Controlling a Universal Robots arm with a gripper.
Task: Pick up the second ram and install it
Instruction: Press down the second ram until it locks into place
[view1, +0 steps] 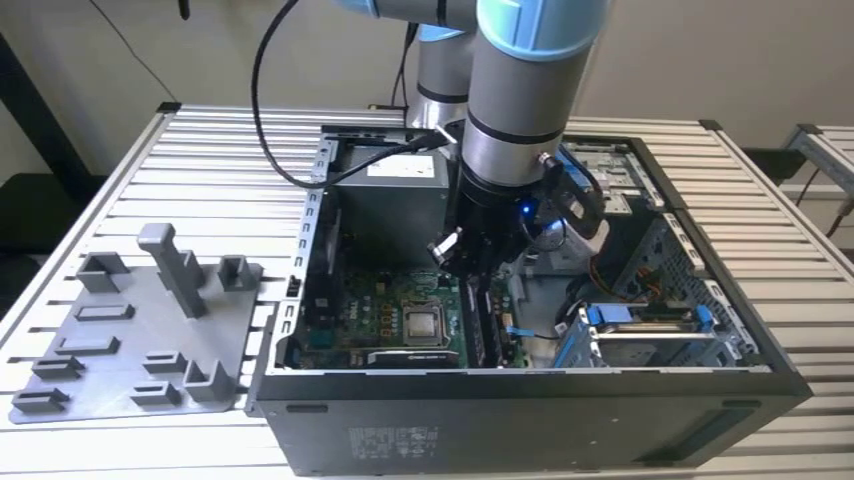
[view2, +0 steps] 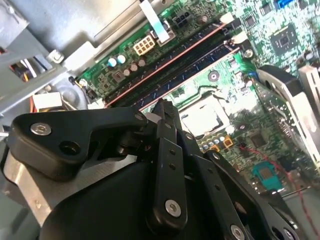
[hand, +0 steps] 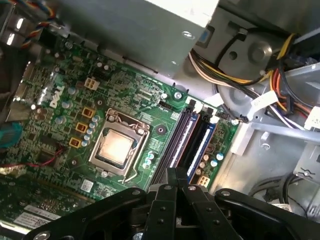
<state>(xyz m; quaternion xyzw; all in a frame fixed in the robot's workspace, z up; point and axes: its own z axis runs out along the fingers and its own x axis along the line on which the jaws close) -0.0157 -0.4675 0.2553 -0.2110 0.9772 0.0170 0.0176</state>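
My gripper (view1: 461, 268) is inside the open computer case (view1: 747, 330), low over the green motherboard (hand: 60, 100). Its black fingers are shut together, and I see nothing held between them. In both wrist views the gripper (hand: 176, 172) (view2: 162, 102) ends right over the long memory slots (view2: 185, 55). Two dark sticks stand side by side in those slots, one with a whitish strip (hand: 181, 137) and one with a bluish strip (hand: 202, 145). I cannot tell which of them is the second ram, or whether the fingertips touch it.
The processor socket (hand: 117, 145) lies beside the slots. A power supply box (view1: 387, 190) and bundled cables (hand: 235, 65) stand close by, and a drive cage (view1: 641, 320) is on the exterior view's right. A grey fixture plate with upright pegs (view1: 134, 330) lies outside the case on the exterior view's left.
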